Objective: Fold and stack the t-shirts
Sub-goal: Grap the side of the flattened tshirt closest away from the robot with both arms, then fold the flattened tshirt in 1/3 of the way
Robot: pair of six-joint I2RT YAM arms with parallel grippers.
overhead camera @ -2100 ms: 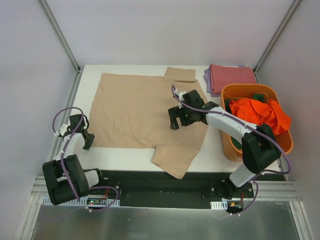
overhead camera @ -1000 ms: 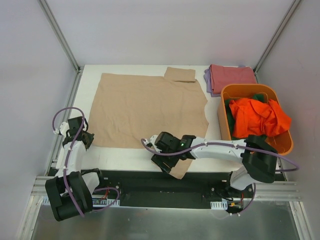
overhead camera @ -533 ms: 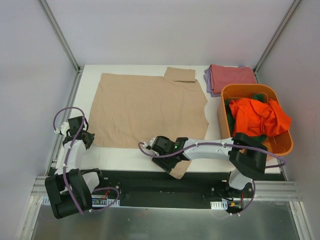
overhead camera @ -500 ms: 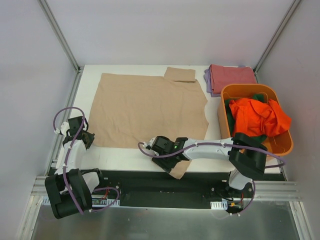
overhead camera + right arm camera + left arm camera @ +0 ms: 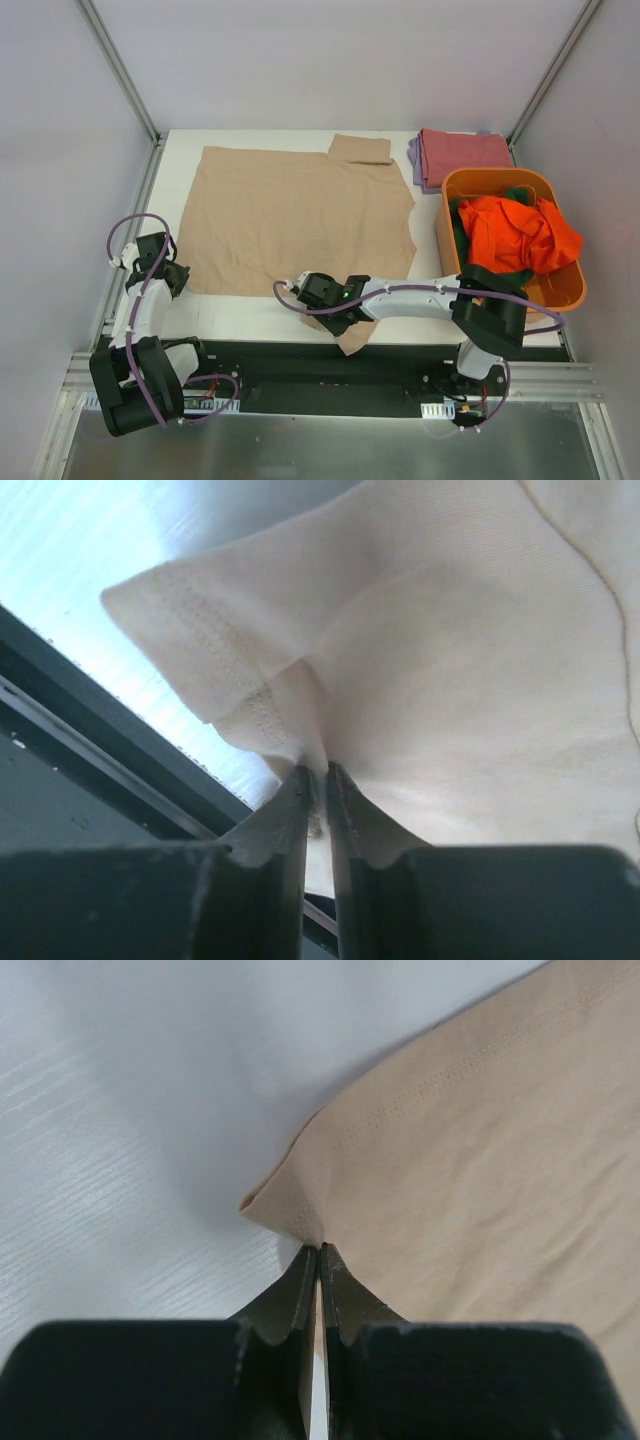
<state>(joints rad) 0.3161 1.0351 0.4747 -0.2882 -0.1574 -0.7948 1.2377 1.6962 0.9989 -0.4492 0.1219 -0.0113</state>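
A beige t-shirt [image 5: 300, 215] lies spread flat over the white table [image 5: 250, 310], one sleeve [image 5: 352, 338] drooping over the near edge. My left gripper [image 5: 174, 279] sits at the shirt's near left corner. In the left wrist view that gripper [image 5: 319, 1250] is shut on the corner of the beige cloth [image 5: 480, 1140], which is lifted into a small peak. My right gripper [image 5: 333, 318] is at the near sleeve. In the right wrist view it [image 5: 316, 770] is shut on the stitched sleeve hem [image 5: 240, 700], cloth bunched between the fingertips.
A folded dusty red shirt [image 5: 462, 152] lies on a lavender one [image 5: 415, 160] at the back right corner. An orange plastic tub [image 5: 455, 290] at the right edge holds a crumpled orange shirt [image 5: 515, 232] and dark green cloth [image 5: 516, 193]. A black rail [image 5: 300, 365] runs below the table's near edge.
The right arm swung from the shirt's right side down to the near sleeve, edged left, and its jaws closed on the hem. The left gripper closed on its corner.
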